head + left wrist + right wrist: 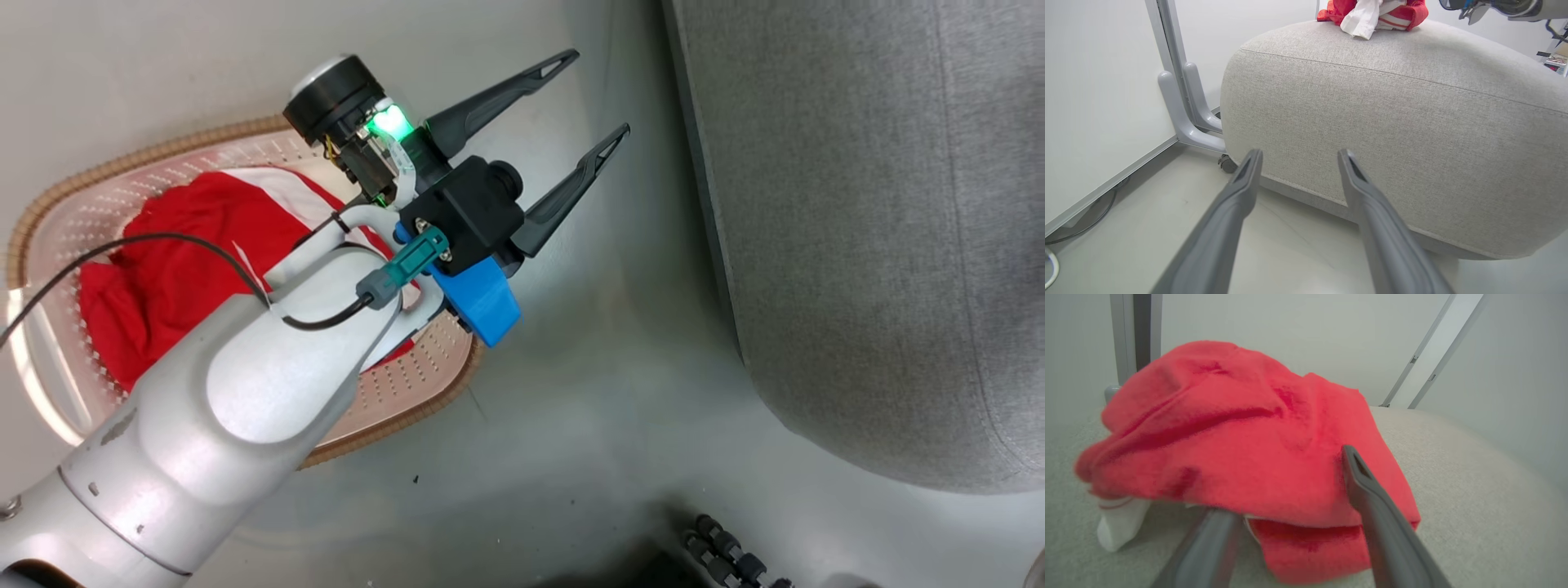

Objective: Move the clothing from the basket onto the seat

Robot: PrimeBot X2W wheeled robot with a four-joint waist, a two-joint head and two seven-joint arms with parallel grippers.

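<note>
Left jaws gape empty over the floor (620, 392), between seat (882, 245) and basket (49, 204). Your right jaws stand spread, released, at one red garment (1241, 449) lying on the seat. A second garment (180, 261) sits in the basket. You're likely halfway: swing left down, pinch it, lift.

Clothing (180, 261) is red, seat (882, 204) grey, basket (114, 167) brown-rimmed.

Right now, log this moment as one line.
left gripper open, empty, beside basket | right gripper open at red garment on seat | second red garment in basket | task half done
</note>
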